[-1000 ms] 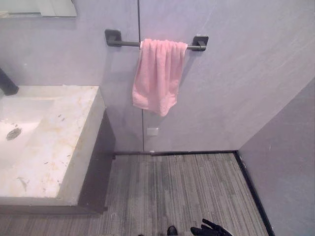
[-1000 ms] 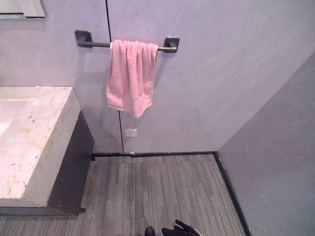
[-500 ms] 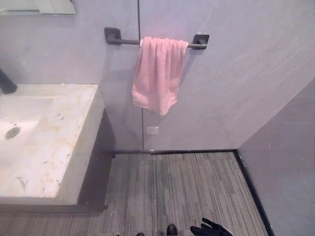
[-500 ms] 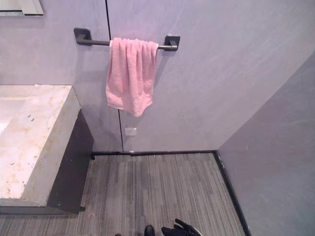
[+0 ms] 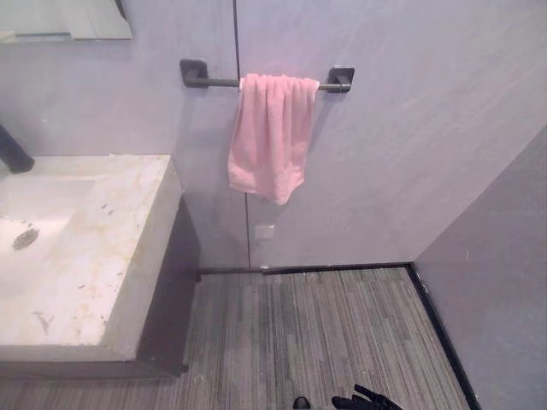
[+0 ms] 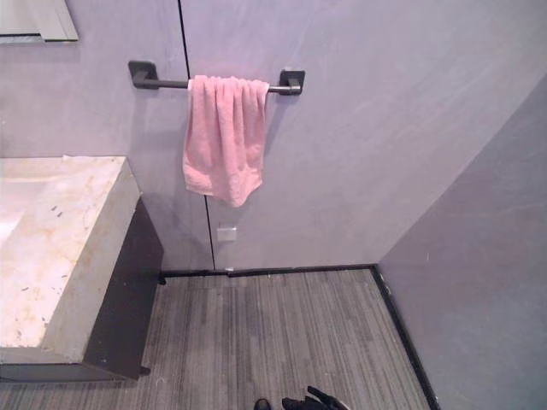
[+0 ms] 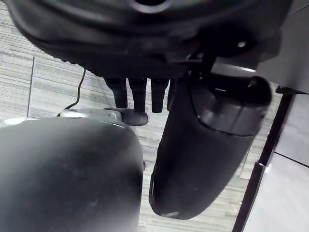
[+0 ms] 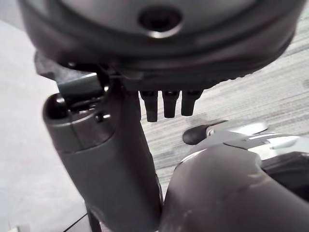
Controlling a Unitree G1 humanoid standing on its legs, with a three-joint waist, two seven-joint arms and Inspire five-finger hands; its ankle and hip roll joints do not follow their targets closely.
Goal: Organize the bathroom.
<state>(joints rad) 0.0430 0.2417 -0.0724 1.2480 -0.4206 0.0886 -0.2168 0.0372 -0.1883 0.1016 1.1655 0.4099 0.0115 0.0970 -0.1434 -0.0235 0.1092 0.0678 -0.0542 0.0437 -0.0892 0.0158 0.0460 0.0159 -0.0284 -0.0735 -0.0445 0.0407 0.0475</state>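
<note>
We are seeing the pink towel (image 5: 267, 137) hanging bunched on the towel bar (image 5: 214, 82) at twelve o'clock, seemingly done, while our left hand (image 7: 140, 99) and right hand (image 8: 166, 104) are hanging empty with fingers relaxed, leaving the sink surface (image 5: 102, 248) at nine o'clock perhaps unchecked.
</note>
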